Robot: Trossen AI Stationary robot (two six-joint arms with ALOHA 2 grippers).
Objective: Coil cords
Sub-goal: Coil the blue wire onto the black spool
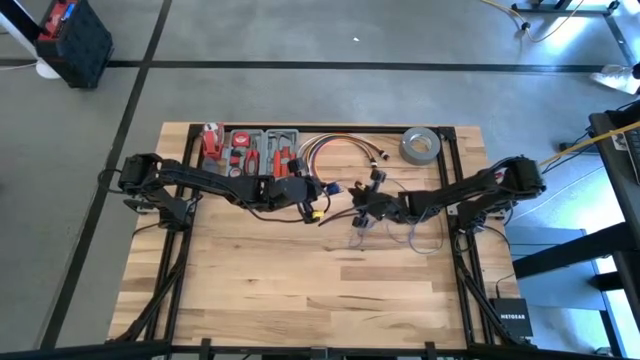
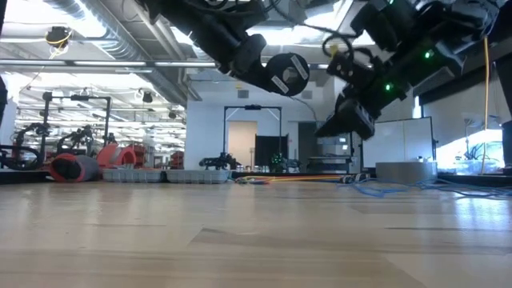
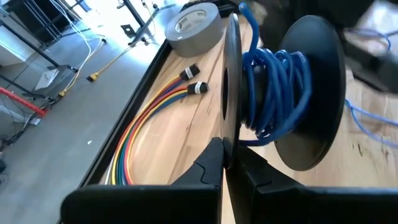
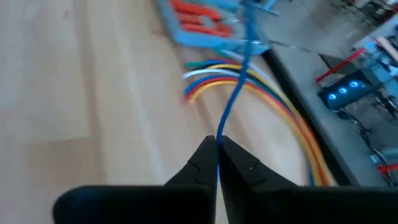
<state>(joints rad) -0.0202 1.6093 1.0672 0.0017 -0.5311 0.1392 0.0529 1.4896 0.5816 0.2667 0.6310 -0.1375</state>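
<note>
Blue wire (image 3: 273, 87) is what both arms are busy with right now, and a good chunk of it is already wound around a black spool (image 3: 292, 93) that the left gripper (image 3: 227, 165) has clamped by one of its flat rims, fingers fully closed on the disc edge. From where I'm standing the left arm stretches out long and low from the left edge of the table (image 1: 300, 290) toward the middle, with its wrist ending just past a tool tray (image 1: 255, 150) near the far edge. The right arm mirrors it, reaching in from the right edge with its elbow bent up, and the right gripper (image 4: 217, 158) is pinched shut on a single strand of the wire, which runs taut away from its fingertips. Both grippers sit up off the wood, pretty close together around the table's centre, slightly toward the far side; in the low view the spool (image 2: 286, 74) hangs well above the surface with the right arm's hardware just beside it. Loose loops of the wire (image 1: 420, 240) still lie on the wood under and beside the right arm, toward the right edge. A bundle of red, yellow and white cables (image 1: 335, 150) curls along the far edge, and a grey tape roll (image 1: 421, 145) sits near the far right corner.
</note>
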